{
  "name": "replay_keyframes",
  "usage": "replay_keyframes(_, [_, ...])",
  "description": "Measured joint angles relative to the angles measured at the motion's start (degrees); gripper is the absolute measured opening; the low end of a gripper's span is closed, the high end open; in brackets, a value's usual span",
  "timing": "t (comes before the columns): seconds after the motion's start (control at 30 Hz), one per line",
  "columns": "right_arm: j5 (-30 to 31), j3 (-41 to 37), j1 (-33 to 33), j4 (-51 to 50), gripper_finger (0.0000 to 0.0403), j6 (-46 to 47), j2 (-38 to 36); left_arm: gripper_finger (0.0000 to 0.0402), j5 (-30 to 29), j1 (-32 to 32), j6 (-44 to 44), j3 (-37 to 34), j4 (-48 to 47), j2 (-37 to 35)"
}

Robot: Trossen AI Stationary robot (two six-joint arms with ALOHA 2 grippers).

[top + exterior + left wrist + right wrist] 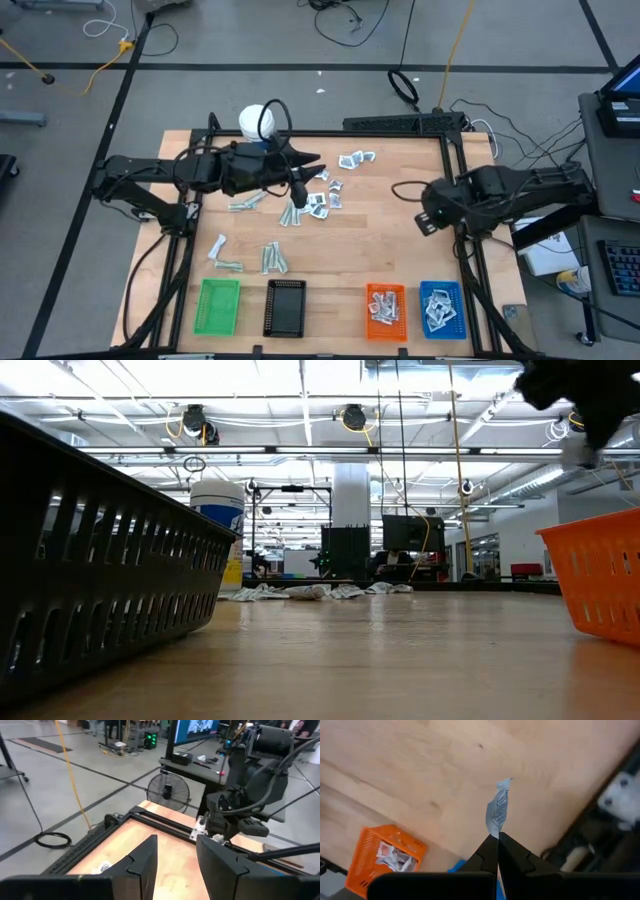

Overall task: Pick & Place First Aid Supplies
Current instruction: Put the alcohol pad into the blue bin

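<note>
Landmark: I take the orange tray (386, 307) at the near edge of the counter (380, 240) as my reference.
Right end effector (498, 836): its fingers are pinched tight on one corner of a thin white-and-blue sachet (499, 809), which stands up from the tips, clear of the wood. In the high view this end effector (428, 222) sits up and to the right of the orange tray, near the counter's right frame.
Left end effector (175, 857): a moderate gap between its fingers, nothing between them in its own wrist view. From above it (297, 196) is well to the upper left of the orange tray, over the loose supplies.
Loose supplies: a scatter of sachets (322, 196) and pale strips (273, 258) lies on the wood up and left of the orange tray; I cannot count them from this height.
Orange tray contents: several packets (388, 856) already inside.
Blue tray (441, 307): just right of the orange tray, also holding packets.
Black tray (287, 306) and green tray (217, 306): left of the orange tray, in that order; what they hold I cannot make out for sure.
White bottle (256, 122): at the far edge, far from the orange tray.
</note>
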Motion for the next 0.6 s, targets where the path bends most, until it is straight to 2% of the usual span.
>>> replay_keyframes(0.33, [0.2,0.0,21.2,0.9,0.0000,29.1,-0.2,0.0141,1.3,0.0,0.3,0.0,0.4,0.0])
replay_keyframes(0.6, [0.1,0.0,36.8,7.3,0.0000,46.4,3.5,0.0141,2.6,0.0,0.3,0.0,0.5,0.0])
